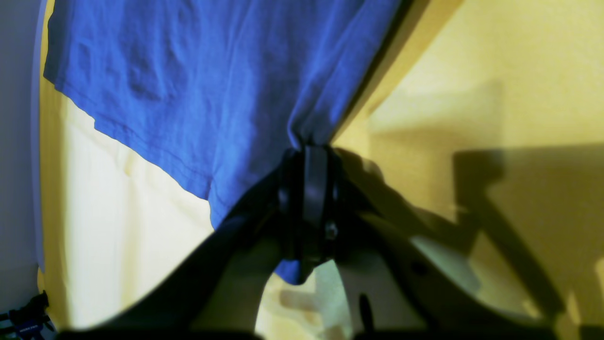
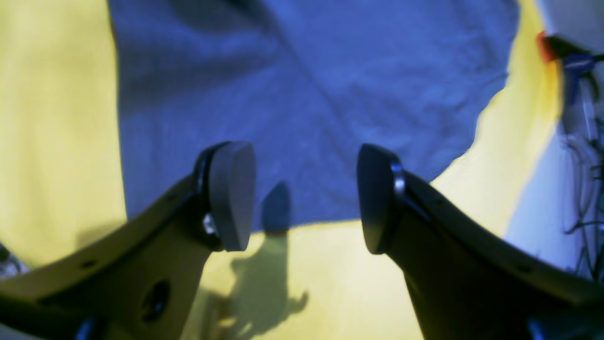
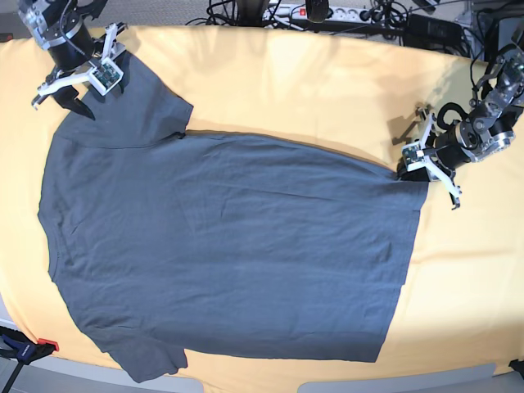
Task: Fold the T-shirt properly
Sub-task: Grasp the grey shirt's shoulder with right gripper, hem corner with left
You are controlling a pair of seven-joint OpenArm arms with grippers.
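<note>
No folds yet: T-shirt (image 3: 229, 246) lies flat; left claw (image 1: 309, 151) pinches its hem corner, right claw (image 2: 302, 198) hovers wide open, empty.

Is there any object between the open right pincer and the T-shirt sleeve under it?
Nothing visible. The right pincer hangs open above the T-shirt, with only bare fabric and orange-yellow cloth below.

Quantities: one T-shirt (image 3: 229, 246); one orange-yellow cloth (image 3: 327, 90) beneath it; two grippers, the left gripper (image 3: 407, 166) and the right gripper (image 3: 64, 92); one power strip (image 3: 327, 12).
</note>
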